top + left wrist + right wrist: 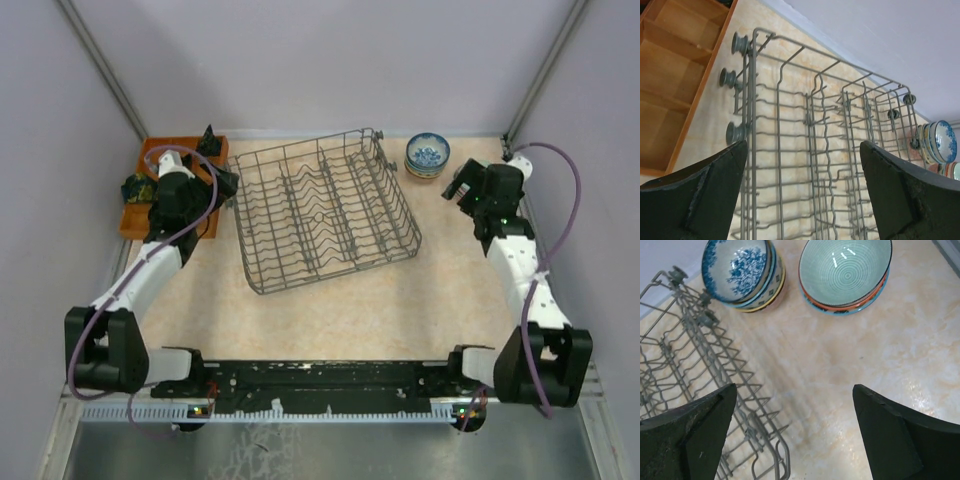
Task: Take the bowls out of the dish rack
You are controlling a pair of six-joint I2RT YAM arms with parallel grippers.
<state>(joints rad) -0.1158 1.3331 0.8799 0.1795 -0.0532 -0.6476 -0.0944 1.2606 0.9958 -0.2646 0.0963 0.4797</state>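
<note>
Two piles of bowls stand on the counter (330, 310) beside the rack's far right corner, one topped by a blue-flowered bowl (737, 267), the other by a pale green bowl (845, 272). The rack (325, 210) looks empty. The right jaws gape wide near the piles, and the left jaws gape too, by the orange tray (675, 100). The smart move is to lift the right arm away high so it doesn't clip a pile.

Empty dish rack (325, 210) mid-table, stacked bowls (428, 155) just beside

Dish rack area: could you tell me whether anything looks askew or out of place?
The dish rack sits skewed to the table edges. Otherwise nothing stands out: the bowls stand in two tidy stacks beside it.
</note>
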